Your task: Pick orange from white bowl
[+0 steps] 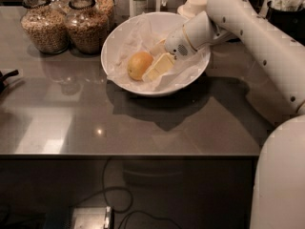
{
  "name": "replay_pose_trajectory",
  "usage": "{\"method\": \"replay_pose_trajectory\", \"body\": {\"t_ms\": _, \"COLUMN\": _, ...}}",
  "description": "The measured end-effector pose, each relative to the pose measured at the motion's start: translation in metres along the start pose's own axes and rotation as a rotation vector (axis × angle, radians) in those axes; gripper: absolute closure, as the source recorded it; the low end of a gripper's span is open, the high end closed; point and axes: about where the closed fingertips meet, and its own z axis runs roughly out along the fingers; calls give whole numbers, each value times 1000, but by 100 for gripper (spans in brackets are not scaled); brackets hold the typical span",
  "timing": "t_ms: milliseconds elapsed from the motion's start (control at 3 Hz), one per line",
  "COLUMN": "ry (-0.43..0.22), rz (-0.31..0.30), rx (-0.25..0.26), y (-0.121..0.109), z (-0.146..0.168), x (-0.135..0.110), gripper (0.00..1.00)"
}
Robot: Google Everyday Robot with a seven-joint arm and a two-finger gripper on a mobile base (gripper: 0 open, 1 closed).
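Observation:
The orange (138, 65) lies in the white bowl (119, 37) on crumpled white paper, left of the bowl's middle. My gripper (150, 61) reaches into the bowl from the right and is tilted down to the left. Its fingers are open and stand on either side of the orange's right part: the near finger (159, 67) lies in front of it, the far finger (157, 47) behind it. The orange still rests on the paper. The white arm crosses the right side of the view.
Two glass jars of grain (45, 26) (88, 26) stand just left of the bowl at the back. Stacked white cups (195, 5) and a dark container (285, 11) stand behind the arm. A black object (7, 78) lies at the left edge. The grey table's front edge (128, 152) runs below.

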Motion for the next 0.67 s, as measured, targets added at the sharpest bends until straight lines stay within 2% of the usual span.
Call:
{"method": "replay_pose_trajectory", "body": {"t_ms": 333, "ry": 0, "rz": 0, "rx": 0, "y": 0, "z": -2, "x": -2, "gripper": 18}}
{"method": "replay_pose_trajectory", "body": {"t_ms": 667, "ry": -13, "rz": 2, "rx": 39, "y": -1, "z": -1, "x": -5, "gripper": 21}}
